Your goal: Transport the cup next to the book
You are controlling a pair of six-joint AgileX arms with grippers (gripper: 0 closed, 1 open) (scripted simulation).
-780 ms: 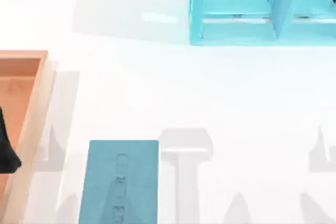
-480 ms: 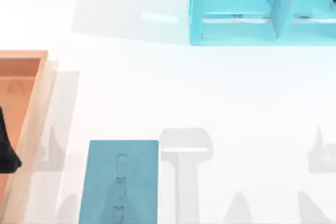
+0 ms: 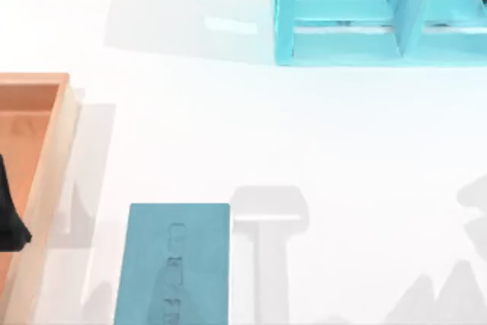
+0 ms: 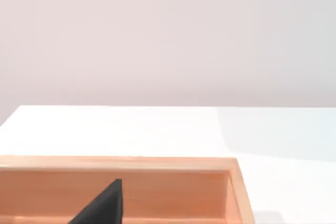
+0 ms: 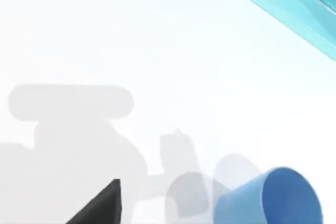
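One book [image 3: 173, 264], one cup [image 5: 273, 198], one tray [image 3: 46, 180], one shelf [image 3: 380, 13].

No text, label, brand, number or sign can be read anywhere. The book [image 3: 173, 264] bears faint embossed marks down the middle of its cover, but they are too faint to make out as letters or figures. The shelf frame [image 3: 380, 13], the wooden tray [image 3: 46, 180] and the cup [image 5: 273, 198] show plain surfaces.
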